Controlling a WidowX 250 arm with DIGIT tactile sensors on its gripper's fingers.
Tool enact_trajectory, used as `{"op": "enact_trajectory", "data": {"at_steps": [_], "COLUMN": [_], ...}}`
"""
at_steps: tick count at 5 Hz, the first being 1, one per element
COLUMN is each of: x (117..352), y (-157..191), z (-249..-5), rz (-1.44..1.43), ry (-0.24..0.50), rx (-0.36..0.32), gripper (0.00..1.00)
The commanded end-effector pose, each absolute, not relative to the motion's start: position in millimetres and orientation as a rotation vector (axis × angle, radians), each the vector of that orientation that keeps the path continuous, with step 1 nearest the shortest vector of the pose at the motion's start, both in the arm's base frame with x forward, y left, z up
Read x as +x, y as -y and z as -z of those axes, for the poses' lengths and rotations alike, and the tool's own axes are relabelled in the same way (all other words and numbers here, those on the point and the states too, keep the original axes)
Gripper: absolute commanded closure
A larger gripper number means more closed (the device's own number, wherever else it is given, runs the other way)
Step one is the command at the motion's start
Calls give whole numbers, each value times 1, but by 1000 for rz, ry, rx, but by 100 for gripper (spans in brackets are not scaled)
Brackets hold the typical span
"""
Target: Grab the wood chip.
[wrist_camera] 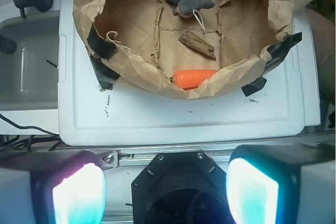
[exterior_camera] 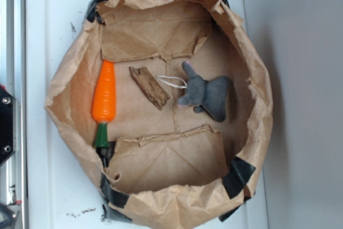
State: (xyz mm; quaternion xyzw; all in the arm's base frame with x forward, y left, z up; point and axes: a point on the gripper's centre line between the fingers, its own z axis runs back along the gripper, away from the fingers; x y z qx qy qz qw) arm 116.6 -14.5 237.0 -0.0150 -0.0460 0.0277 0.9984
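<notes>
Lying on the floor of the paper bag [exterior_camera: 252, 79], the wood chip [exterior_camera: 149, 87] sits between the carrot [exterior_camera: 104, 97] and the elephant [exterior_camera: 209, 94], touching neither. The gripper [wrist_camera: 165, 190] hangs released and empty, well apart from the bag, over the metal rail.

Wood chip [exterior_camera: 149, 87] lies clear between carrot [exterior_camera: 104, 98] and elephant [exterior_camera: 208, 93].

Carrot [wrist_camera: 194, 78] half hidden behind bag rim [wrist_camera: 157, 80], pincer [wrist_camera: 165, 192] fingers [wrist_camera: 79, 195] blurred, cut off at bottom edge
</notes>
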Motion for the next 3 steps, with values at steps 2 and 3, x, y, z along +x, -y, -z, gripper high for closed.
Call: {"op": "enact_trajectory", "data": {"at_steps": [2,3], "x": [167,217], "y": [16,4], "z": [-232,-230], "rz": [47,28], "ry": [181,228], "rx": [10,87], "gripper": [0,0]}}
